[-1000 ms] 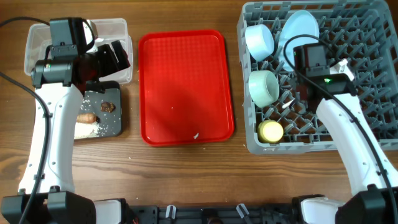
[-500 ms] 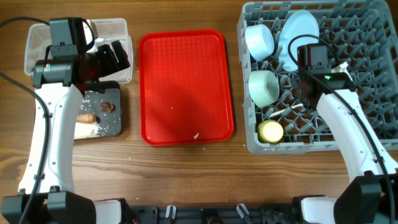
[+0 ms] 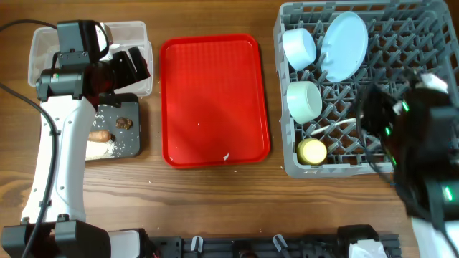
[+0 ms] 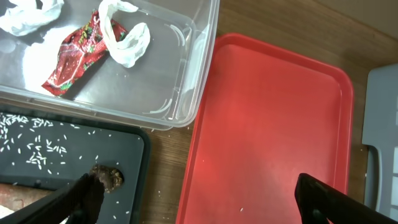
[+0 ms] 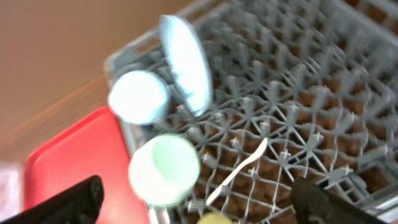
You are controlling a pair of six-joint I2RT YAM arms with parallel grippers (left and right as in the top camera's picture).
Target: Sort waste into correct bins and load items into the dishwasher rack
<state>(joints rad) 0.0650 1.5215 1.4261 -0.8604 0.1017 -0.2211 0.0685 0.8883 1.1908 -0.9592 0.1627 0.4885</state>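
The grey dishwasher rack (image 3: 430, 43) at the right holds a pale blue plate (image 3: 344, 44) on edge, a pale blue bowl (image 3: 300, 47), a pale green bowl (image 3: 304, 100), a yellow cup (image 3: 313, 151) and a white spoon (image 3: 333, 127) lying across the pegs. My right gripper (image 5: 196, 205) hangs open well above the spoon (image 5: 239, 171), holding nothing; its arm is a blur in the overhead view. My left gripper (image 4: 196, 202) is open and empty over the right side of the clear tub. The clear tub (image 4: 186, 74) holds paper scraps (image 4: 127, 37) and a red wrapper (image 4: 78, 50).
On the black tray (image 3: 133, 147) lie a carrot-like piece (image 3: 100, 135), a brown lump (image 3: 125, 122) and rice grains (image 3: 104, 149). The flat red tray (image 3: 214, 100) sits mid-table with a small white fleck near its front edge. The left arm stands over the clear tub (image 3: 43, 43).
My right gripper has opened and let go of the spoon, which now rests on the rack. The right arm has lifted and swung to the right. The left arm has not moved.
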